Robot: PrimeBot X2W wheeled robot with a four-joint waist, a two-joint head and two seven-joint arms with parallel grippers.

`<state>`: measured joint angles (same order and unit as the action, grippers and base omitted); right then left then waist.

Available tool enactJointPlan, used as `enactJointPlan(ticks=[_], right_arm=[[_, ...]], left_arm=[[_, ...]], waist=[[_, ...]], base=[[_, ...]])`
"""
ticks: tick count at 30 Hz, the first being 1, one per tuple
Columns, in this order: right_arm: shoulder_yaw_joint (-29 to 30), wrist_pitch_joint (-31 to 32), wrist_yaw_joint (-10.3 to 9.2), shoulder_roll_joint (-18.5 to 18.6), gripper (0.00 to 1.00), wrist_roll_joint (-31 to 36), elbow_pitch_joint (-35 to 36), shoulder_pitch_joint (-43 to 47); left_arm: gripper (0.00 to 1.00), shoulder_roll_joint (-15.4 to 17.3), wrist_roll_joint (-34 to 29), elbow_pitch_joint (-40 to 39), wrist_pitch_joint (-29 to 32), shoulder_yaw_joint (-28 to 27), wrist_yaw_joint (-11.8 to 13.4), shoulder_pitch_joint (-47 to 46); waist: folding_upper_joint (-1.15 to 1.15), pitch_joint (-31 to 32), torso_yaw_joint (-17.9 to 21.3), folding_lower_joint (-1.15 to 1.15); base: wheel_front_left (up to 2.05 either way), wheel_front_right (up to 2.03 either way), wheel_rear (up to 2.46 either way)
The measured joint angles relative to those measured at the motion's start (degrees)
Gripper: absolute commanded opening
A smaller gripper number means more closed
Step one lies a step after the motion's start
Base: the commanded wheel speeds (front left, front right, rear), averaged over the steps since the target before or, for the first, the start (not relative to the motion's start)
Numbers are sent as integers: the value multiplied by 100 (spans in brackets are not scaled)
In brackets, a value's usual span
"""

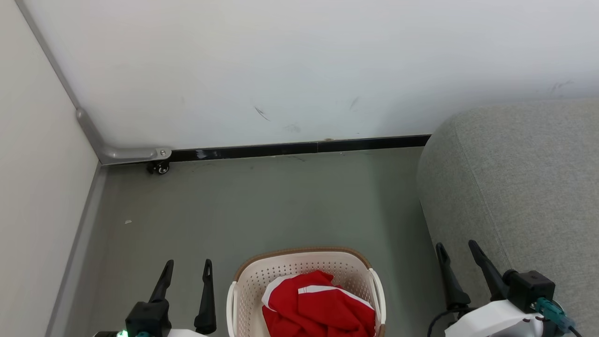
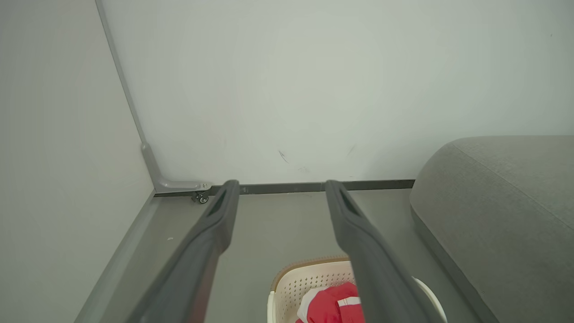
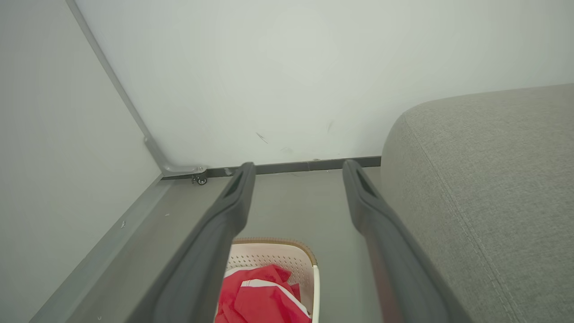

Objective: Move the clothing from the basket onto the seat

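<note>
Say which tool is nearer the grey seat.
Right. The right tool is beside the light grey fabric seat's edge; the left tool sits across the cream perforated basket from it.

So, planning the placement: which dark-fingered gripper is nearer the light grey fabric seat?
The right gripper, at the edge of the seat; the left gripper is beyond the cream perforated plastic basket.

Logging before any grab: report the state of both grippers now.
Left gripper, two long dark fingers: open, holding nothing.
Right gripper, two long dark fingers: open, holding nothing.
</note>
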<state>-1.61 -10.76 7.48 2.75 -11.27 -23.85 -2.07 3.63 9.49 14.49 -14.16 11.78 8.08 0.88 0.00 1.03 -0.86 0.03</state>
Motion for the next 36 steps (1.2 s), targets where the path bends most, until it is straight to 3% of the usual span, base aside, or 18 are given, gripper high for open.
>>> enactJointPlan(ticks=[20, 36], right_arm=[[0, -85, 0, -1, 100, -140, 90, 2], [417, -134, 0, -13, 100, -19, 302, 82]], left_arm=[[100, -12, -14, 48, 0, -116, 57, -69], [100, -2, -160, 176, 0, -30, 40, -393]], waist=[[0, -101, 32, -1], [0, -416, 100, -1]], base=[[0, 0, 0], [0, 0, 0]])
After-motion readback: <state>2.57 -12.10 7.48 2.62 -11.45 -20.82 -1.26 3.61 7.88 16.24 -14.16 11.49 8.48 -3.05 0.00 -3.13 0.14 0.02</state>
